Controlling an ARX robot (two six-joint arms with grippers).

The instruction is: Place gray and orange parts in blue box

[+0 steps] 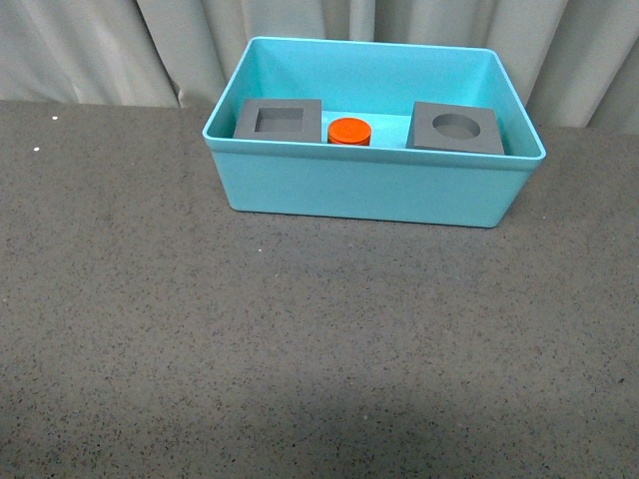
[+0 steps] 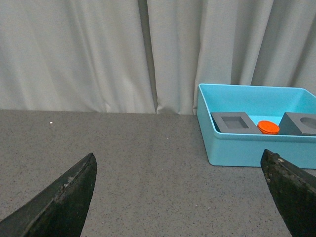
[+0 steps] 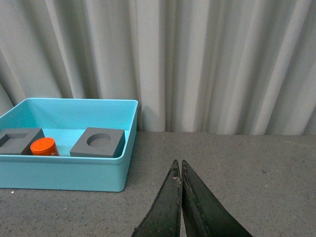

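Note:
The turquoise blue box (image 1: 359, 190) stands at the far middle of the table. Inside it lie the gray cube with a square recess (image 1: 280, 121), the orange cylinder (image 1: 349, 131) and the gray cube with a round recess (image 1: 456, 128). Neither arm shows in the front view. My left gripper (image 2: 178, 163) is open and empty over the table, left of the box (image 2: 256, 148); its view shows the square-recess cube (image 2: 234, 123), the cylinder (image 2: 268, 127) and the other cube (image 2: 301, 123). My right gripper (image 3: 178, 164) is shut and empty, right of the box (image 3: 64, 173).
A pale pleated curtain (image 1: 100, 50) hangs behind the table's far edge. The dark speckled tabletop (image 1: 300, 349) stretches in front of the box.

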